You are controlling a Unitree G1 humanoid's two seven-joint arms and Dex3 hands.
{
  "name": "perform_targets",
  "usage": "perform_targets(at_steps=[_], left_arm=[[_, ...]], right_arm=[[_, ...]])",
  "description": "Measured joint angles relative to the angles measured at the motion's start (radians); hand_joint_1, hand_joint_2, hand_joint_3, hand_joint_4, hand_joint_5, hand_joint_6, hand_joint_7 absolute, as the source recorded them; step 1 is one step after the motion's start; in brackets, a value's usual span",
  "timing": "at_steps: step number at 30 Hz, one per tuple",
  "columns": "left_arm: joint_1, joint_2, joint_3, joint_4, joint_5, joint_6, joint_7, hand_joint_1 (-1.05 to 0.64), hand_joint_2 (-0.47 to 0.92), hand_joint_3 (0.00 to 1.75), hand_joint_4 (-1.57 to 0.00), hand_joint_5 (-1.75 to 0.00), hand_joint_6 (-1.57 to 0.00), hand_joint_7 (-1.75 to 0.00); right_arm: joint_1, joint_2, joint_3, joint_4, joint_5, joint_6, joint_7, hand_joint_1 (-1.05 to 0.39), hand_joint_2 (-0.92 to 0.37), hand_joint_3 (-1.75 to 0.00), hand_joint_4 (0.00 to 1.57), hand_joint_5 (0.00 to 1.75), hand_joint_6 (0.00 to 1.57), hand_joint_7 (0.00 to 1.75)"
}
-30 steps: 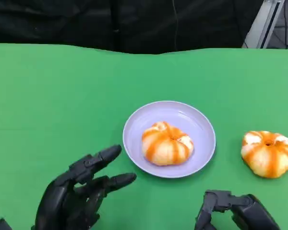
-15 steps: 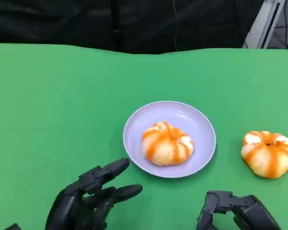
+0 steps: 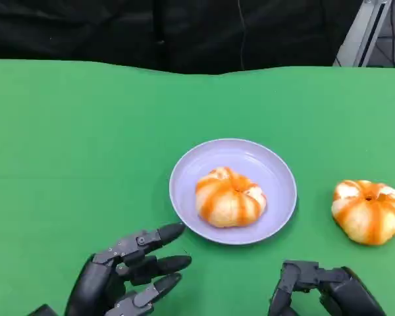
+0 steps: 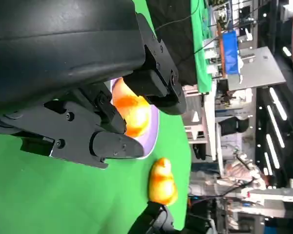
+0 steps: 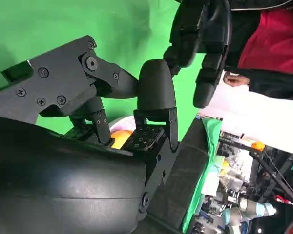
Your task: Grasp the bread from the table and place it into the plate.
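Nearest: left hand (image 3: 122, 280) at the near left, holding nothing, fingers spread and pointing far-right toward the plate; it sits just short of the plate's near-left rim, not touching. Right hand (image 3: 322, 293) at the near right edge, fingers curled down and inward with nothing in them, so clenched on air, not on bread. Next out: lilac plate (image 3: 276, 172) mid-table with 1 orange-striped bun (image 3: 230, 197) already sitting in it, slightly near of centre. Right of the plate, apart from its rim, the bread on the table (image 3: 369, 210), same striped bun, resting flat on the green table (image 3: 85, 131) and untouched. My read: 1 of 2 is done, the step still to come is the right hand's reach for the loose bread, since it lies far-right of that hand. To do it well: release the fingers before moving, come over the bun from above, and close around its sides rather than pressing on the crown; it looks soft and will likely squash or roll under a 1-sided push. Lift clear before traversing left so it passes over the rim, and drop it in the free far-right part of the plate so it doesn't ride up on the first bun. Left hand should stay out of the path. Far edge: dark backdrop, nothing relevant.
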Motion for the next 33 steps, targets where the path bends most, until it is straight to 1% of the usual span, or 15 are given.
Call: perform_targets(at_steps=[1,2,3,4,5,6,7,9,12,16,22,25,33], left_arm=[[-0.003,0.000,-0.002,0.005,0.009,-0.010,0.006,0.06,0.92,0.43,-1.22,-0.12,-1.13,-0.09],[-0.007,0.001,-0.005,0.012,0.017,-0.021,0.007,0.05,0.89,0.50,-1.24,-0.16,-1.21,-0.07],[-0.014,0.002,-0.010,0.022,0.027,-0.033,0.011,0.02,0.84,0.58,-1.27,-0.26,-1.29,-0.08],[-0.020,0.003,-0.014,0.033,0.039,-0.048,0.018,0.00,0.76,0.70,-1.19,-0.58,-1.37,-0.11],[-0.028,0.005,-0.017,0.048,0.057,-0.067,0.029,-0.01,0.71,0.80,-1.10,-0.85,-1.37,-0.21],[-0.036,0.009,-0.022,0.065,0.076,-0.087,0.036,-0.01,0.66,0.90,-1.03,-1.07,-1.26,-0.51],[-0.042,0.012,-0.026,0.081,0.086,-0.101,0.040,-0.02,0.62,0.96,-1.01,-1.18,-1.17,-0.72],[-0.050,0.016,-0.034,0.112,0.092,-0.125,0.043,-0.03,0.52,1.10,-0.97,-1.33,-1.06,-0.99],[-0.062,0.016,-0.042,0.153,0.092,-0.153,0.043,-0.06,0.46,1.19,-0.95,-1.42,-1.02,-1.09],[-0.068,0.016,-0.056,0.185,0.093,-0.180,0.043,-0.07,0.44,1.22,-0.92,-1.47,-0.99,-1.15],[-0.093,0.016,-0.066,0.226,0.100,-0.204,0.044,-0.08,0.48,1.19,-0.88,-1.53,-0.94,-1.23],[-0.097,0.016,-0.068,0.237,0.100,-0.210,0.045,-0.10,0.48,1.21,-0.87,-1.55,-0.93,-1.26],[-0.097,0.016,-0.070,0.245,0.095,-0.219,0.046,-0.10,0.48,1.20,-0.86,-1.58,-0.91,-1.28]], right_arm=[[0.000,0.000,0.000,0.000,0.000,0.000,0.000,-0.28,-0.65,-0.87,0.79,1.57,0.77,1.35],[0.000,0.000,0.000,0.001,0.000,0.000,0.000,-0.28,-0.65,-0.87,0.79,1.57,0.77,1.35],[0.000,0.000,0.000,0.001,0.000,0.000,0.000,-0.27,-0.65,-0.87,0.79,1.57,0.77,1.35],[0.000,0.000,0.000,0.001,0.000,0.000,0.000,-0.27,-0.65,-0.87,0.79,1.56,0.77,1.35],[0.000,0.000,-0.001,0.001,-0.001,0.000,0.000,-0.27,-0.65,-0.87,0.79,1.56,0.77,1.35],[0.000,0.000,-0.001,0.001,-0.001,0.000,0.000,-0.27,-0.65,-0.87,0.79,1.56,0.77,1.35],[0.000,0.000,-0.001,0.001,-0.001,0.000,0.000,-0.27,-0.65,-0.87,0.79,1.56,0.77,1.35],[0.000,0.000,-0.001,0.001,-0.001,0.000,0.000,-0.27,-0.65,-0.87,0.78,1.56,0.77,1.35],[0.000,0.000,-0.001,0.001,-0.001,0.000,0.000,-0.27,-0.65,-0.87,0.78,1.56,0.77,1.35],[0.000,0.000,-0.001,0.002,-0.001,0.000,0.000,-0.27,-0.65,-0.87,0.78,1.56,0.77,1.35],[-0.001,0.000,-0.001,0.001,-0.001,0.000,0.000,-0.26,-0.65,-0.87,0.78,1.55,0.77,1.34],[0.000,0.000,-0.001,0.000,-0.001,0.002,0.000,-0.25,-0.65,-0.87,0.78,1.56,0.77,1.34],[0.000,0.000,-0.001,-0.001,0.003,0.004,0.004,-0.25,-0.65,-0.86,0.78,1.56,0.77,1.34]])
